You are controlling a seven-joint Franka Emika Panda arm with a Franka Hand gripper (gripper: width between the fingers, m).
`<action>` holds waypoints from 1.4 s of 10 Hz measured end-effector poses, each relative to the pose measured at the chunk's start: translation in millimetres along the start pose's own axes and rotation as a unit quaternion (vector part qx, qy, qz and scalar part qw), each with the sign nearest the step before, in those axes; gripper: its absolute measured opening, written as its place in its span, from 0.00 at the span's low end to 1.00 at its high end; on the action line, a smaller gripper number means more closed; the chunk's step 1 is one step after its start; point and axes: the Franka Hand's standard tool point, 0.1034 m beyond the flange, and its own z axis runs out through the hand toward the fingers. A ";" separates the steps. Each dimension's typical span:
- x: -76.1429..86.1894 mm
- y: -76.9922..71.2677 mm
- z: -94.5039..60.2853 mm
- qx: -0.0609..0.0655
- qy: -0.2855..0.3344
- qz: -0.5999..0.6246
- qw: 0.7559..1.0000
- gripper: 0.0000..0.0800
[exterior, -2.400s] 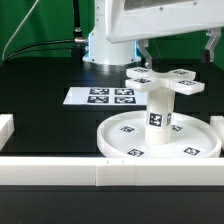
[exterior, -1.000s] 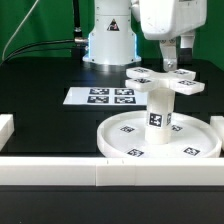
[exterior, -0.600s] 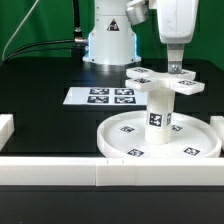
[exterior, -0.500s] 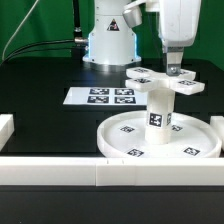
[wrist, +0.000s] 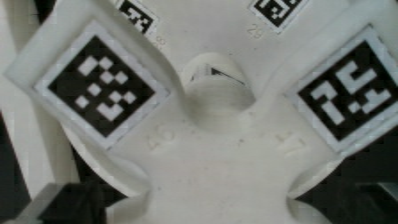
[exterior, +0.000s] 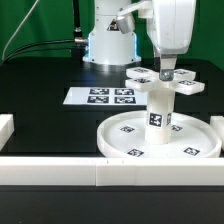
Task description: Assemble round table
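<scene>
Black tabletop is seen under the round disc [exterior: 161, 138], in which the short cylinder [exterior: 159, 108] stands upright. Behind it the cross-shaped piece [exterior: 166, 79] is met by the gripper [exterior: 165, 73]; the fingers are spread open. An off-centre pinch could tip the cross.

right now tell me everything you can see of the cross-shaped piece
The cross-shaped piece looks like white plastic, with flat arms that each carry a black-and-white square tag. It lies level on top of the short thick cylinder, which stands upright at the middle of the rimmed round disc. The gripper is down at its centre; whether the fingers touch it cannot be told. The wrist view shows its hub close up between tagged arms.
</scene>
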 end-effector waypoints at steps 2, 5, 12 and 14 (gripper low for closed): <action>1.7 -1.1 2.0 0.002 0.000 0.009 1.000 0.81; 1.0 -5.1 11.1 0.010 -0.001 0.010 1.000 0.81; -3.1 -6.7 15.6 0.014 -0.001 0.016 1.000 0.56; -3.2 -6.7 15.6 0.014 -0.001 0.050 0.999 0.56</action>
